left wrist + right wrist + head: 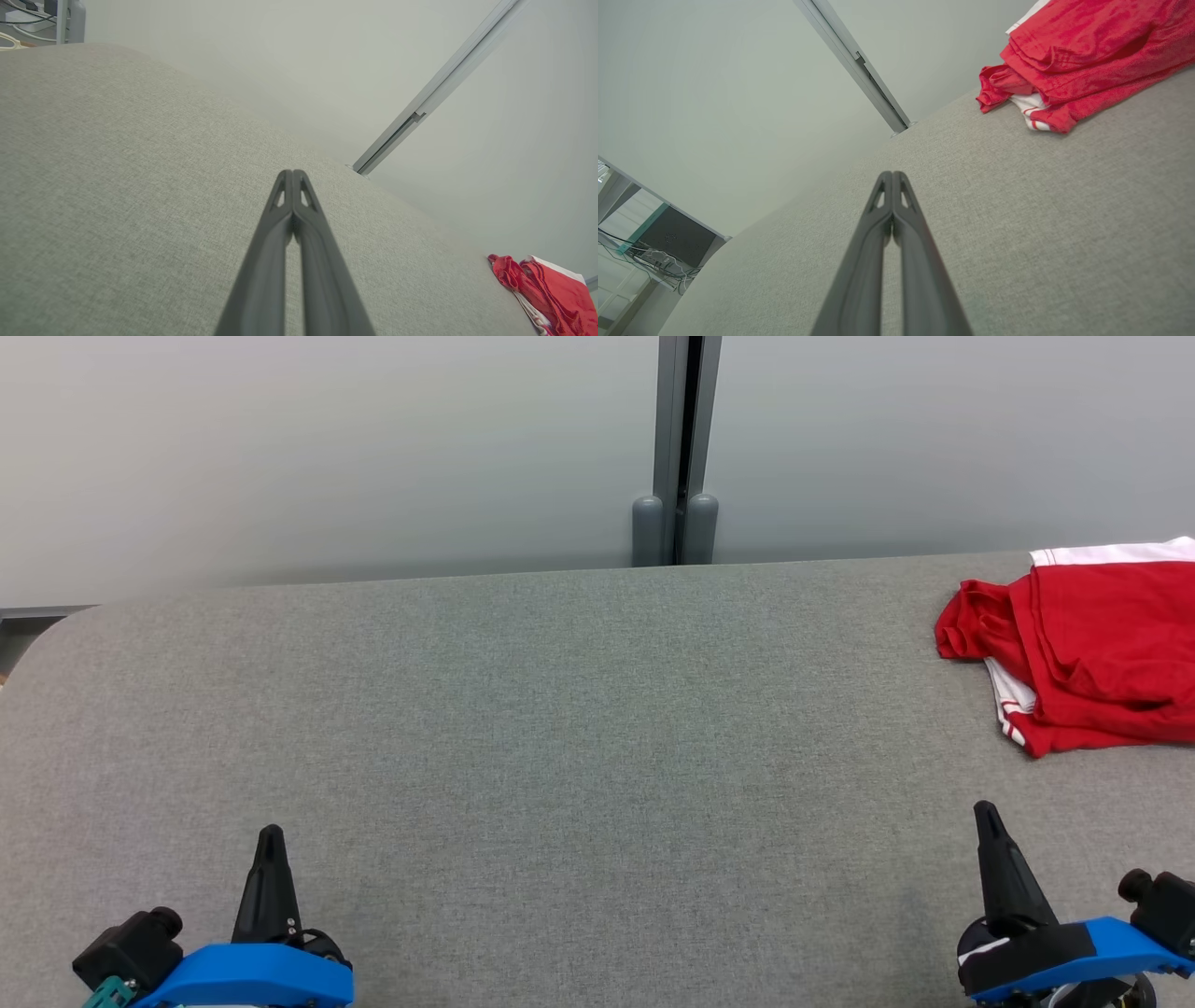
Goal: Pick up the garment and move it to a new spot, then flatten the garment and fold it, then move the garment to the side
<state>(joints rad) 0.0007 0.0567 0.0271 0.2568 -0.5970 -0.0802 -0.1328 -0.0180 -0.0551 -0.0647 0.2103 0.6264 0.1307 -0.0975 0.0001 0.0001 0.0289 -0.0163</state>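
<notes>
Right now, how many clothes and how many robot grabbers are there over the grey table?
red garment: 1
grippers: 2, the left gripper and the right gripper, both shut and holding nothing
Total: 3

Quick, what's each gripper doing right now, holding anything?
Left gripper: shut, holding nothing.
Right gripper: shut, holding nothing; the garment lies apart from it.

Grey fabric tabletop (560, 709); pale grey wall panels (327, 448) behind, metal post (688, 429) between; cables (658, 261) beyond corner.
</notes>
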